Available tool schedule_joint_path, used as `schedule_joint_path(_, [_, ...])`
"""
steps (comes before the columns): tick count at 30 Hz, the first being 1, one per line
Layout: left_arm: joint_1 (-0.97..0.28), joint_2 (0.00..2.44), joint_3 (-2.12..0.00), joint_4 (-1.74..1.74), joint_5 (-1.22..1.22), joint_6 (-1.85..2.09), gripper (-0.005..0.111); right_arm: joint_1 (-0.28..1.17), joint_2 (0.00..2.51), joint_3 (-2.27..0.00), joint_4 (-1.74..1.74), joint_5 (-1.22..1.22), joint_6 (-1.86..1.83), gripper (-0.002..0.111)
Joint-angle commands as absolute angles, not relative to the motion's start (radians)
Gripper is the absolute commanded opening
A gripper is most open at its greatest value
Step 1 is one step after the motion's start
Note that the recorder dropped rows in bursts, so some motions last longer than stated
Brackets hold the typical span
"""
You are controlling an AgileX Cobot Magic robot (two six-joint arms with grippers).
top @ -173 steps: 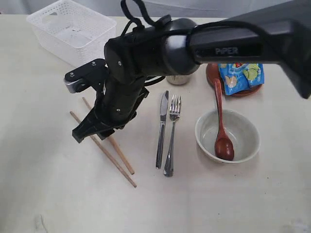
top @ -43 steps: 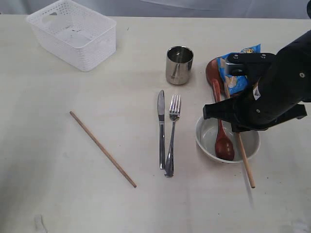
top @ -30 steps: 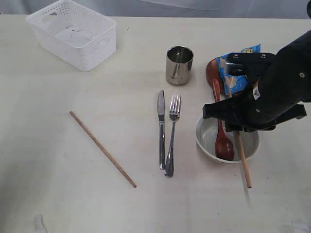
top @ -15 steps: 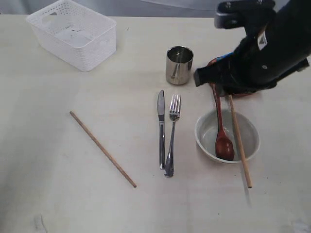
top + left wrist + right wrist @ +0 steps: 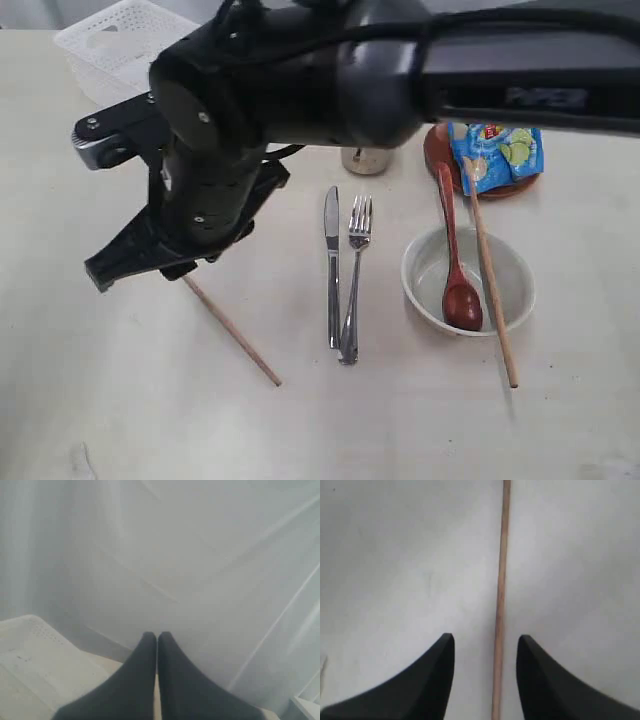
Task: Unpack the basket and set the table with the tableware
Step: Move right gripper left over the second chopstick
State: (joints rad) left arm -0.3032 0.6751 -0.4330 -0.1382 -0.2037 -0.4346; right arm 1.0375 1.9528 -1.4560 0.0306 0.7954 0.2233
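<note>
Wooden and slim, one chopstick (image 5: 235, 335) lies flat on the counter (image 5: 90, 400), well apart from the bowl (image 5: 416, 272). The knife (image 5: 331, 265) and fork (image 5: 353, 270) lie side by side between the two. The right gripper (image 5: 140, 265) hangs over the end of that chopstick farther from the bowl, and its arm hides that end in the exterior view. The right wrist view shows this gripper's jaws partly spread and clasping nothing. The chopstick runs lengthwise through the gap, nearer one finger than the other; it lies below that finger, not touching it.

A second chopstick (image 5: 490, 280) rests across the bowl's rim. One end juts out over the counter just past the bowl, and the other reaches the plate (image 5: 436, 150) behind the bowl, where the chip bag (image 5: 497, 150) sits. The spoon (image 5: 452, 255) lies in the bowl with its handle pointing toward the plate. The basket (image 5: 105, 50) stands far from the bowl, at the counter's back corner. The left gripper (image 5: 156, 636) has its jaws pressed together with nothing between them.
</note>
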Motion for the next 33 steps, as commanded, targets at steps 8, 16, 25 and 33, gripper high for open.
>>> schedule_joint_path(8, [-0.304,0.67,-0.429,-0.133,-0.228,-0.432,0.001,1.039,2.289,-1.779,0.026,0.946,0.142,0.04])
schedule_joint_path(16, [-0.304,0.67,-0.429,-0.133,-0.23,-0.434,0.001,1.039,2.319,-1.777,0.0,0.966,0.11,0.04])
schedule_joint_path(25, [-0.284,0.609,-0.429,-0.133,-0.247,-0.407,0.001,1.039,2.325,-1.777,-0.007,1.042,-0.02,-0.001])
schedule_joint_path(33, [-0.282,0.58,-0.429,-0.147,-0.158,-0.393,0.001,1.05,2.32,-1.779,-0.027,1.054,-0.339,-0.001])
